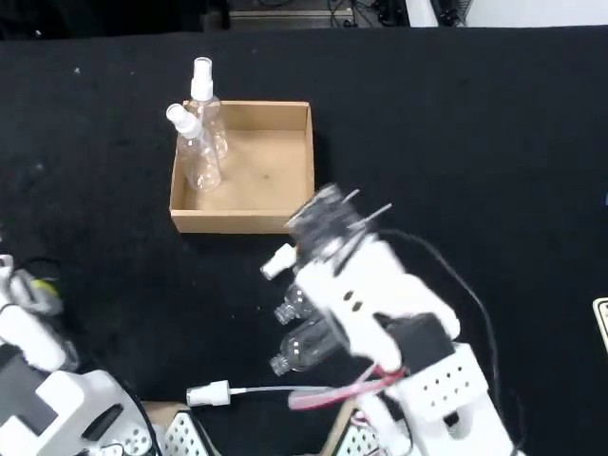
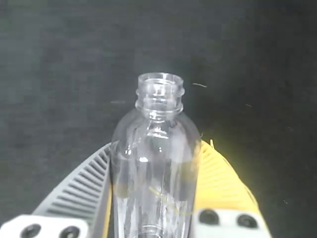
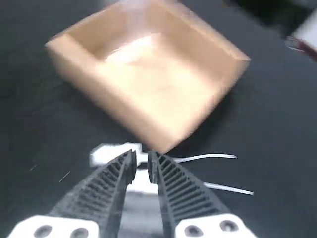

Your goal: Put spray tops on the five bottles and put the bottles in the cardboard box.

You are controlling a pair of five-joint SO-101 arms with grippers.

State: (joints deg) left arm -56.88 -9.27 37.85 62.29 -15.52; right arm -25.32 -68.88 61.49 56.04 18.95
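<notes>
Frankly, plenty to go wrong here. Could knock the two spray tops lying on the table beneath the very tips of the empty right hand (image 3: 141, 157), closed down to a sliver just short of the cardboard box (image 1: 242, 220). Could also bend the thin dip tube (image 3: 208, 157) against a rim when threading it into a neck. Might nudge the two uncapped bottles (image 1: 296, 304) lying on the table (image 1: 475, 142) under that arm and set them rolling. As for the left hand (image 2: 156, 146): clenched on a clear bottle (image 2: 158, 119), gripped between one grey and one yellow finger. Smooth, round, see-through plastic, with an open threaded mouth and no top yet; likely to turn in the grip under a screwing force. Already in the box, in one back corner, two capped bottles (image 1: 201, 152). Near the arms' bases, another spray top (image 1: 209, 392), lying flat with its long tube.
</notes>
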